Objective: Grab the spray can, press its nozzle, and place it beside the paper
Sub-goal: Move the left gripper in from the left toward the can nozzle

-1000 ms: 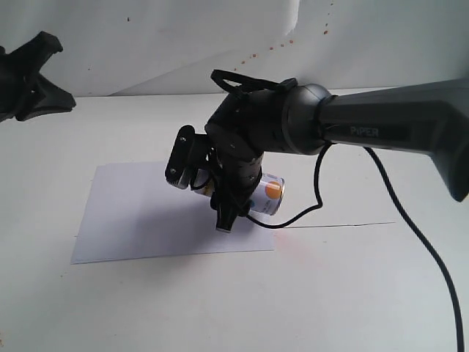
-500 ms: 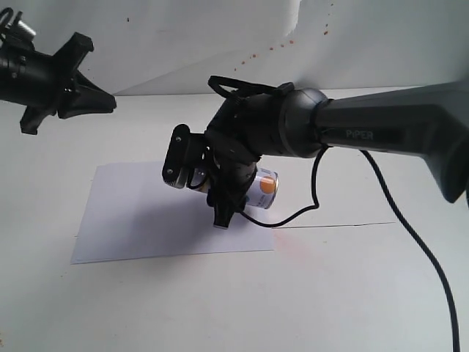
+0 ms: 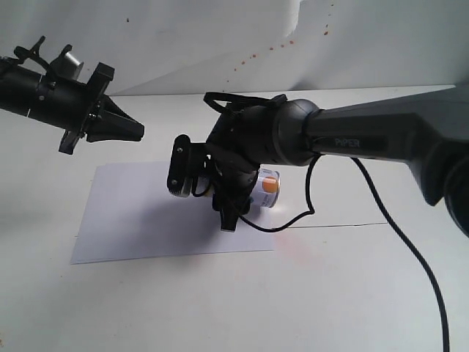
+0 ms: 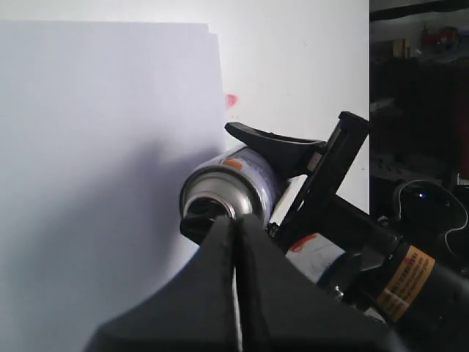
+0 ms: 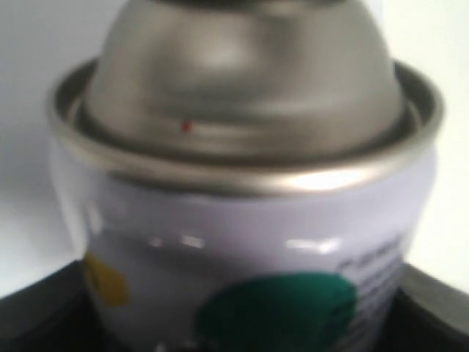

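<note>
- The right gripper [image 3: 233, 196] is clamped around the spray can [image 3: 267, 188], which seems lifted just clear of the paper [image 3: 139, 213] beneath it, so the pick-up looks done.
- The left gripper [image 4: 236, 229], fingers pressed together, points at the can's top, still a clear gap away from it; it does not touch the nozzle yet.
- Left to do: the press, then placing the can beside the paper.

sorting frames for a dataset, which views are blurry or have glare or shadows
Right wrist view: the spray can fills the frame, soft all over, with bright streaks on its metal rim. Left wrist view: the left hand is a dark blur up close; a grey shadow lies on the paper. Exterior view: fairly sharp, soft shadow under the can.
</note>
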Robot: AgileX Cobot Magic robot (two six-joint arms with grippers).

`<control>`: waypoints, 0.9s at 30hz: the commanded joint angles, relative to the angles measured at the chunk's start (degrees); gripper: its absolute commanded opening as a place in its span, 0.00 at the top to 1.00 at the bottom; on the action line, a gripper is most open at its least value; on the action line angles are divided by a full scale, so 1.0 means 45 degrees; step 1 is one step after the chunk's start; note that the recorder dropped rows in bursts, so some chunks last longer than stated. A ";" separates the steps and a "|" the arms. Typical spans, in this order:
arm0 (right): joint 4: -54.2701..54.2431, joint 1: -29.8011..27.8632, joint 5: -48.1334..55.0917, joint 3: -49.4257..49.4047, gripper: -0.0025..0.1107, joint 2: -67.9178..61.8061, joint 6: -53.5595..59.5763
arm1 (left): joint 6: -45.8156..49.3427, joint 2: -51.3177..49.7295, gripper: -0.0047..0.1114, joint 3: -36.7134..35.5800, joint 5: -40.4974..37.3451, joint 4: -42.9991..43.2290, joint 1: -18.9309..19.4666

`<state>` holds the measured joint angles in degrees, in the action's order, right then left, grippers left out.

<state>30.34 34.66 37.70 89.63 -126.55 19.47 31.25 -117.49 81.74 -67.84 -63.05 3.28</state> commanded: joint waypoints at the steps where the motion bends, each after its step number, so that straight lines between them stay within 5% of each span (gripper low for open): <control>1: 0.0404 0.0018 -0.0697 0.0115 0.98 0.0060 0.0010 | 0.0436 0.0021 0.96 0.0131 -0.0472 -0.0276 0.0022; 27: 0.0404 -0.0006 -0.0554 0.0115 0.98 0.0452 -0.0543 | 0.0836 -0.0979 0.96 0.0131 -0.0472 0.0026 -0.0382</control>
<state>31.25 34.66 35.68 89.63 -125.80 17.79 33.83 -120.16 82.09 -69.81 -61.94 2.30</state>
